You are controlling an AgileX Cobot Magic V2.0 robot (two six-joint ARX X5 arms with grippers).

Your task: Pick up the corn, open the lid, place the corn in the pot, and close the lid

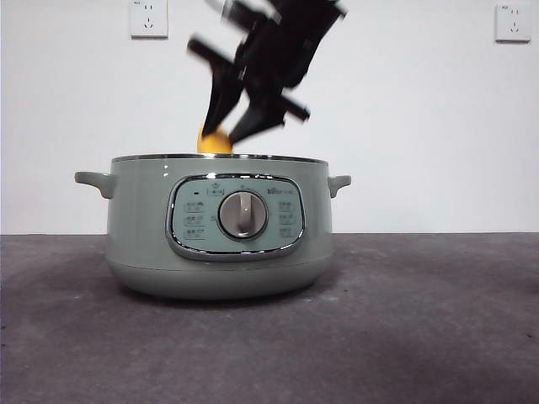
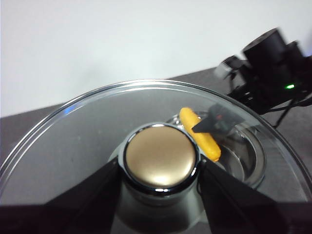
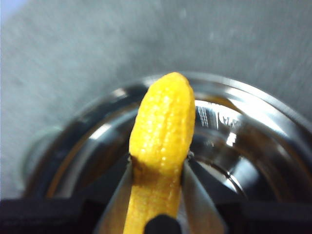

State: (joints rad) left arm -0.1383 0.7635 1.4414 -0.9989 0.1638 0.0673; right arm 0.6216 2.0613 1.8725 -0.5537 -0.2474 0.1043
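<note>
Currently the right gripper (image 1: 226, 133) clamps the stubby yellow corn cob (image 3: 161, 131) just above the open sage-green pot's (image 1: 143, 236) rim; the left gripper (image 2: 158, 173) grips the glass lid's (image 2: 87, 131) knob, held off the pot.

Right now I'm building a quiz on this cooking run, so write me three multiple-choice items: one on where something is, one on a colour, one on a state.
1. Where is the corn?
A. on the table
B. above the open pot
C. on the lid

2. What colour is the pot?
A. pale green
B. red
C. black

3. What grips the lid?
A. nothing
B. right gripper
C. left gripper

Answers: 1 B, the right gripper holds the corn over the steel bowl. 2 A, the front view shows the green body. 3 C, its jaws flank the knob.
</note>
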